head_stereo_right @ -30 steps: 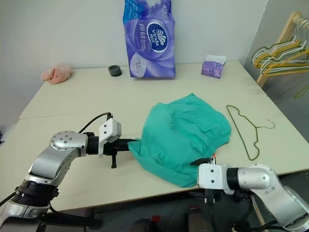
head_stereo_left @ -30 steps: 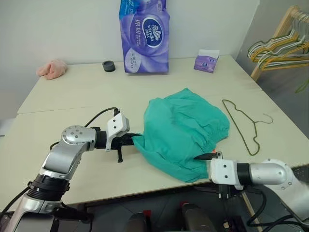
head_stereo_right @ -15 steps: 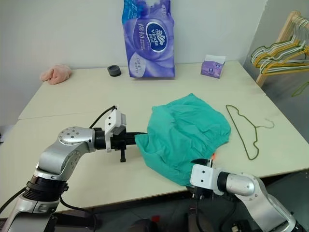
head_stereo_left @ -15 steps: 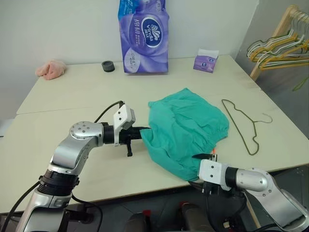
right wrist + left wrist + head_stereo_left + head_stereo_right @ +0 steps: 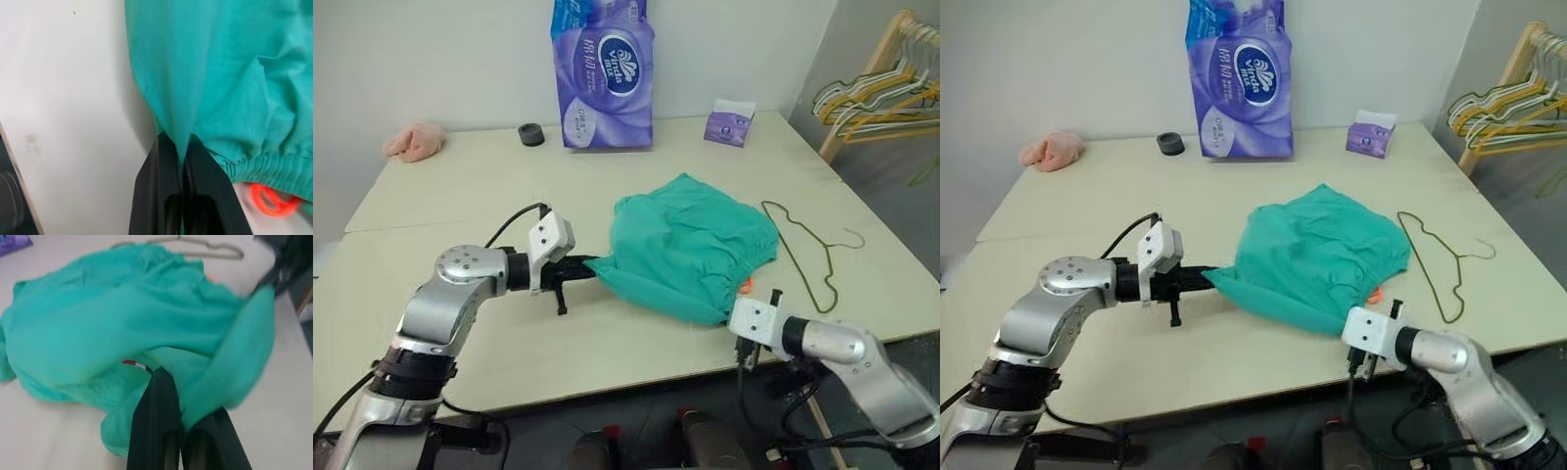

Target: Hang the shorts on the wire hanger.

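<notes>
The teal-green shorts lie spread on the table, stretched between both grippers. My left gripper is shut on their left edge, with fabric pinched between its black fingers. My right gripper is shut on the near right corner by the table's front edge, and the cloth rises out of its closed fingers. An orange tag sits by the gathered waistband. The wire hanger lies flat on the table just right of the shorts, with its hook pointing right.
A tall purple tissue pack, a small purple box, a black ring and a pink cloth line the table's far side. A wooden rack with bunched hangers stands off the table's right end.
My right gripper went from open to shut on the shorts' near corner and shifted away from me. The left gripper stayed shut on the cloth. The shorts now lie flatter, pulled between the two.
</notes>
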`<state>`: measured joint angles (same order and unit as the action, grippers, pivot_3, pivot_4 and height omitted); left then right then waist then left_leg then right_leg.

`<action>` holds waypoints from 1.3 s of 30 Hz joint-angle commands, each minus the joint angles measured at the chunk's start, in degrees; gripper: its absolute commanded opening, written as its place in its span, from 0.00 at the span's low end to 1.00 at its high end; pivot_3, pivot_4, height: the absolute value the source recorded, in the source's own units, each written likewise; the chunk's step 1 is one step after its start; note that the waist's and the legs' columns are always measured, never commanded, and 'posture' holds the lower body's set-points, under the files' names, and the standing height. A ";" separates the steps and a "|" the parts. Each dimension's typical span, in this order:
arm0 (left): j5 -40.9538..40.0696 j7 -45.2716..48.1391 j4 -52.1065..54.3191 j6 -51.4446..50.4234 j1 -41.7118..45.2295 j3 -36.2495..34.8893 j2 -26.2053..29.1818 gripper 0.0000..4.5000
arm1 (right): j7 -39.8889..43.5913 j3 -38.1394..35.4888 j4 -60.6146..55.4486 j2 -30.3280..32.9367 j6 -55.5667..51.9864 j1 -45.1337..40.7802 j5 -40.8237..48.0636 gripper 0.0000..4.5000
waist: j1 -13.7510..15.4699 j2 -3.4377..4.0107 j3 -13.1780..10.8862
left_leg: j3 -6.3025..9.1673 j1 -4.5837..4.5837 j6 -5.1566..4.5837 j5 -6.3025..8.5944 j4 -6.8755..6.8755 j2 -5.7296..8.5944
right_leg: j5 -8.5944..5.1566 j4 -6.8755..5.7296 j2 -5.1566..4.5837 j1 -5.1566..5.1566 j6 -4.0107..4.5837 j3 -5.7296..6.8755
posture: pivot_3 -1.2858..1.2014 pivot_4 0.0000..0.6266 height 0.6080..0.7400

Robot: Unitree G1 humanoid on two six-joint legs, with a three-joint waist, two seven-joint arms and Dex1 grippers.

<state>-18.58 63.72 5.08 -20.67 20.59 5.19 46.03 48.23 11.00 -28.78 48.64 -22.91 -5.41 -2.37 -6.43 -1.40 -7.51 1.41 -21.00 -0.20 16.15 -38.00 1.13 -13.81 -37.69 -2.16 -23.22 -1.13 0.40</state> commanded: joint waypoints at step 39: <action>38.05 -44.84 -62.53 50.89 75.97 11.32 2.46 0.00 | -47.40 13.49 99.61 -15.92 66.85 -101.74 -27.69 0.01 | -2.80 0.17 0.06 | -0.86 -3.80 1.29 -0.73 0.39 0.45 | 0.38 -0.92 -0.65 -4.80 0.09 -0.87 | 0.47 0.11 1.00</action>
<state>15.66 17.06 -59.77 26.74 98.05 14.34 47.63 2.16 25.87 71.31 31.93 40.13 -108.60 -30.64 -9.23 -1.23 -7.44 0.54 -24.63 1.09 15.43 -37.64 1.59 -13.45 -38.55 -2.81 -27.78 -1.07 -0.51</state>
